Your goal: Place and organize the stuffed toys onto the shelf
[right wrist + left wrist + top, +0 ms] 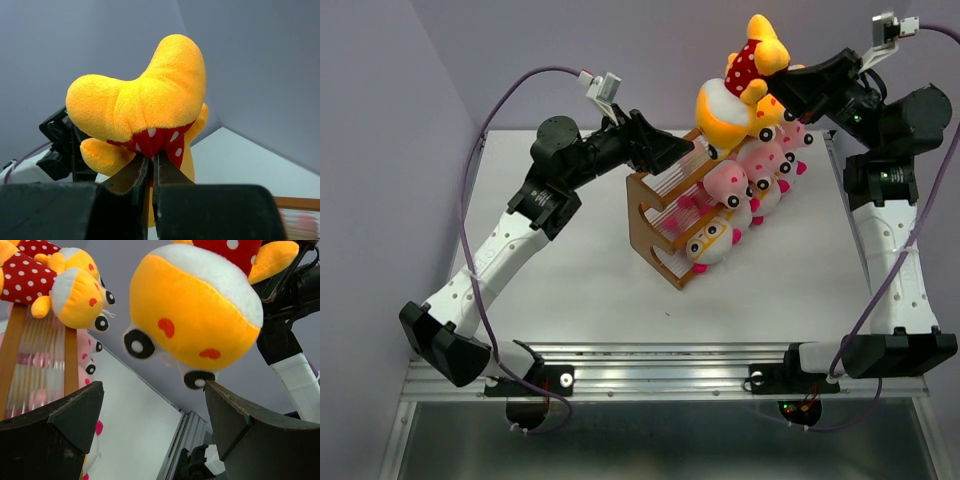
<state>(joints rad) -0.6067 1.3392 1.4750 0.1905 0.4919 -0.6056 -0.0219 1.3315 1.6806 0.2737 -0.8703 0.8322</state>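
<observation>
A yellow-orange stuffed toy in red polka-dot clothing hangs head down above the shelf. My right gripper is shut on the red cloth at its back, and its yellow legs point up. My left gripper stands open just below the toy's head, with nothing between its fingers and apart from the head. In the top view it sits at the top rear of the orange-brown shelf. Two more yellow toys lie on the shelf top. Pink toys and a white-faced one with orange glasses fill the tiers.
The shelf stands tilted in the middle of the white table. The right arm reaches in from the far right, and the left arm crosses the table's left half. A metal rail runs along the near edge.
</observation>
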